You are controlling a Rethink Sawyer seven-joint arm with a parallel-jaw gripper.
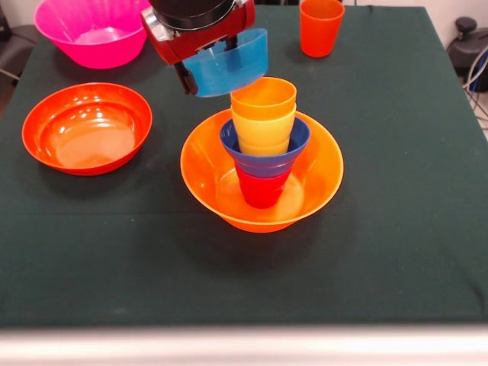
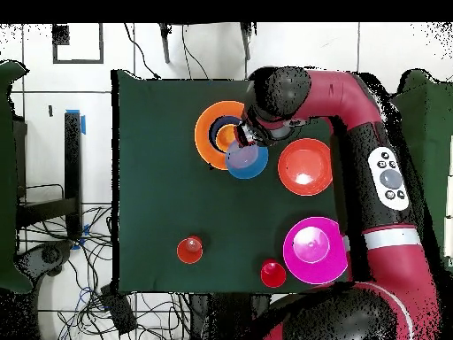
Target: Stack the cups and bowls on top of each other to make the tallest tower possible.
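Note:
The tower stands in the big yellow-orange bowl [image 1: 261, 200]: a red cup [image 1: 261, 191], the small dark blue bowl [image 1: 264, 152], then a yellow cup with an orange-yellow cup [image 1: 263, 103] nested on top. My gripper [image 1: 200, 70] is open at the rim of the light blue bowl [image 1: 229, 65]. The bowl is tilted in the air, just up and left of the tower's top. In the overhead view the gripper [image 2: 251, 135] is beside the tower [image 2: 221, 135], with the light blue bowl [image 2: 247, 161] next to it.
The wide orange-red bowl [image 1: 86, 127] sits at the left and the big pink bowl [image 1: 91, 30] at the far left. An orange cup [image 1: 320, 27] stands at the far right. The overhead view shows a second, red cup [image 2: 272, 274] near the pink bowl [image 2: 314, 251].

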